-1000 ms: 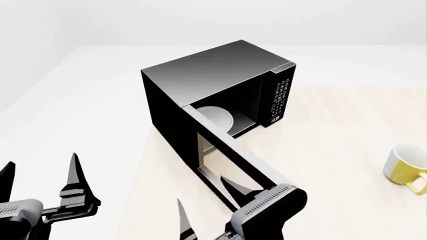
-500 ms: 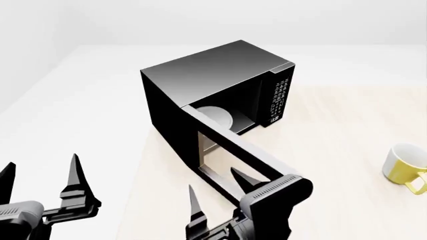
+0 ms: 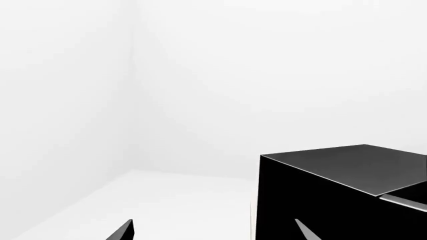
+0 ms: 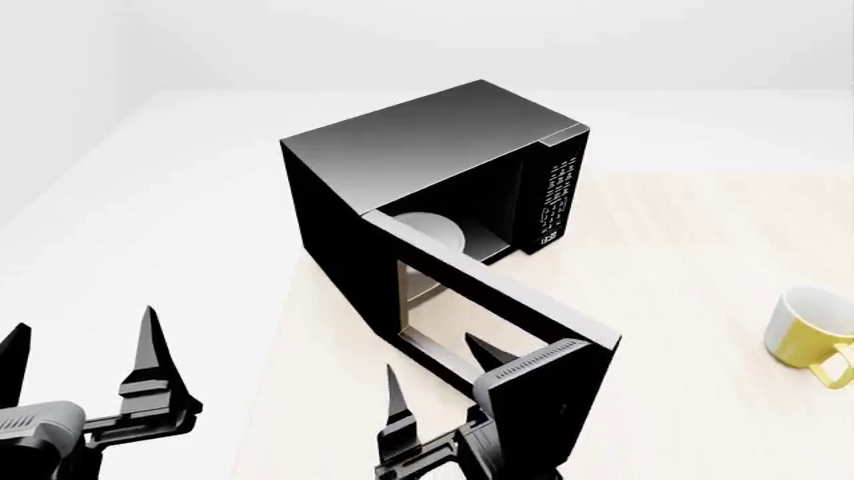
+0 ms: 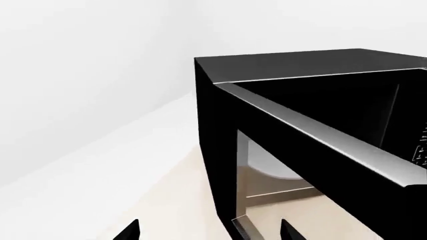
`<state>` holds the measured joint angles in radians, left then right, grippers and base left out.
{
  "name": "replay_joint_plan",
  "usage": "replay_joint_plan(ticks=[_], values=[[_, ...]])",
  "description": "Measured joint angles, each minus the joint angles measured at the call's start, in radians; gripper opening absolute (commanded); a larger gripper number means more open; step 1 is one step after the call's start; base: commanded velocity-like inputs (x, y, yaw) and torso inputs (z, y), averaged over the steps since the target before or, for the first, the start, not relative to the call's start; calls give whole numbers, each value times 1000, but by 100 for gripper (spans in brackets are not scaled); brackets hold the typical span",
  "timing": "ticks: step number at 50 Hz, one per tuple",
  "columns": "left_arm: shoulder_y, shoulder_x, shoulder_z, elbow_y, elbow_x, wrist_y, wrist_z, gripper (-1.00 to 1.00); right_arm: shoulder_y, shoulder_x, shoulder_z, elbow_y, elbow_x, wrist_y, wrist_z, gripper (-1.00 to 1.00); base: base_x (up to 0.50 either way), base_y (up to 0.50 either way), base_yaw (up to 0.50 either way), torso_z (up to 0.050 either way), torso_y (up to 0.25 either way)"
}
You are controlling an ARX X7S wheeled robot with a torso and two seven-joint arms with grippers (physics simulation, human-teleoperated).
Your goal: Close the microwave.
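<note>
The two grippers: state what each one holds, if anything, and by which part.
Nothing is held. The left gripper hangs open off to the side, and the right gripper is open, its fingers both on the outer side of the microwave door without clamping it.

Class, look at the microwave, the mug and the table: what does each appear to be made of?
Microwave: glossy black casing, probably painted metal or plastic, judging by its soft sheen; its door window looks like glass. Mug: yellow outside, white inside, smooth, probably glazed ceramic. Table: pale wood-grain top, matte.

white keypad markings on the microwave point(image 4: 441, 190) panel, too small to read
</note>
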<state>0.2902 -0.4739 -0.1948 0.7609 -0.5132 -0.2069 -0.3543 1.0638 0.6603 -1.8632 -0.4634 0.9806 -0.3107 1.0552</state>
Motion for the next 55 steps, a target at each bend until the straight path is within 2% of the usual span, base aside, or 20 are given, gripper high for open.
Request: replay_joint_plan(ticks=[55], values=[[10,-9,0,7,-7,7,-12,100,21,-20,82,209,129,5,-75,100,0,0,0,0,0]])
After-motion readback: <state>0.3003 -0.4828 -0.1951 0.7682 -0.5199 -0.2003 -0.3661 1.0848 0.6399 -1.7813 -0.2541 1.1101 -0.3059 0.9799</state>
